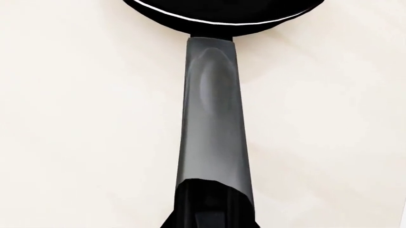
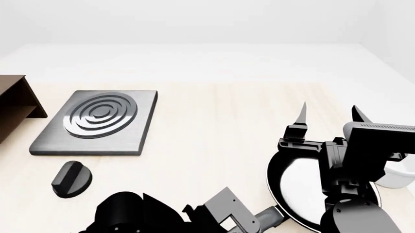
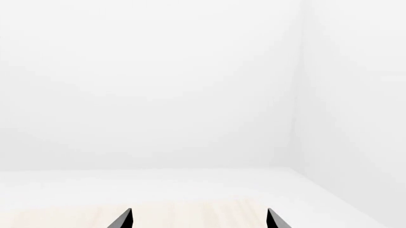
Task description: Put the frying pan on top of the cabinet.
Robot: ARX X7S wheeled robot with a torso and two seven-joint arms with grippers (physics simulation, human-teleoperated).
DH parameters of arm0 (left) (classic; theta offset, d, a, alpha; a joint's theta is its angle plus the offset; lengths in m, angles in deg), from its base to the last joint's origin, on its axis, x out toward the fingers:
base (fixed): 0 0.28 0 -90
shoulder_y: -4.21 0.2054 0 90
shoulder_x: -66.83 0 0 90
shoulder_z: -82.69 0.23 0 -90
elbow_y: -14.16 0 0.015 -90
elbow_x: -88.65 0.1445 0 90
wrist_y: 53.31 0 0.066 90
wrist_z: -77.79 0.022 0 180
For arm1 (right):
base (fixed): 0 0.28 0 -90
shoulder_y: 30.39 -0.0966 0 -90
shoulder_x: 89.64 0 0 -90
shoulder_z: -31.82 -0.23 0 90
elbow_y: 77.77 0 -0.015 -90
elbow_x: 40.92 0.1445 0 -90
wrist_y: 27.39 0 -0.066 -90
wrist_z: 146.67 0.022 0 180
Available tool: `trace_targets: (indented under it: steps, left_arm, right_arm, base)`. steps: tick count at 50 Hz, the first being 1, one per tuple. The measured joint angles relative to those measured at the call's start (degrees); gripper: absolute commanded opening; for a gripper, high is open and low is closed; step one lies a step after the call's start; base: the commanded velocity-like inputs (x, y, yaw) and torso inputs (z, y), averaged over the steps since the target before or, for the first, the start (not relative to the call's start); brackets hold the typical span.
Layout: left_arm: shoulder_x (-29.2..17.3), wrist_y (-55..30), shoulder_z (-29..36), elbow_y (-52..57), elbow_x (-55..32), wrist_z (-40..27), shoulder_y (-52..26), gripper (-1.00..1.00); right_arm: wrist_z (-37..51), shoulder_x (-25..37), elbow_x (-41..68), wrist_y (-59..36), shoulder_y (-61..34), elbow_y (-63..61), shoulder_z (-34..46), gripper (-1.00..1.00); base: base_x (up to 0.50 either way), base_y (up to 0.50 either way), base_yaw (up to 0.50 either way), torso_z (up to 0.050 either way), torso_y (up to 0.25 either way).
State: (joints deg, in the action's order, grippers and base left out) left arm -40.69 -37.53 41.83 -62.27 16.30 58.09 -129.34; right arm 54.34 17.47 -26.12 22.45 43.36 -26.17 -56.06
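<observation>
I'm seeing the frying pan (image 2: 304,189) lying on the desk (image 2: 220,126) at my right, its handle (image 1: 214,118) running lengthwise into the left gripper (image 2: 250,221), jaws' grip unclear. The right gripper (image 2: 331,119), jaws spread, is pointing away. The cabinet (image 2: 16,104) is sitting far left.

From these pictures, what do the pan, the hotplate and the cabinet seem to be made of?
The pan: probably coated metal; black rim, glossy inside with pale reflections. Its handle looks like smooth dark grey plastic with a soft sheen. The hotplate: seemingly grey metal, matte, with raised concentric rings. The cabinet: dark brown, likely wood, though only a corner shows and no grain is clear.
</observation>
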Motion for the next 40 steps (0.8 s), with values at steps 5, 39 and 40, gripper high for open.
trace_targets:
  steps: [5, 39, 40]
  left_arm:
    - [-0.6, 0.4, -0.2, 0.6, -0.4, -0.2, -0.5, -1.0]
    - [-18.1, 4.0, -11.1, 0.6, -3.5, 0.9, -6.8, -1.0]
    - [-18.4, 4.0, -11.5, -0.1, -3.5, 0.8, -7.5, -1.0]
  right_arm:
    - [0.1, 0.1, 0.1, 0.0, 0.0, -0.1, 0.0, 1.0]
    - [0.9, 0.5, 1.0, -0.2, 0.0, -0.6, 0.2, 1.0]
    - [0.9, 0.5, 1.0, -0.2, 0.0, -0.6, 0.2, 1.0]
  base:
    - [0.0, 0.0, 0.0, 0.0, 0.0]
    - [0.0, 0.0, 0.0, 0.0, 0.001]
    - [0.0, 0.0, 0.0, 0.0, 0.0]
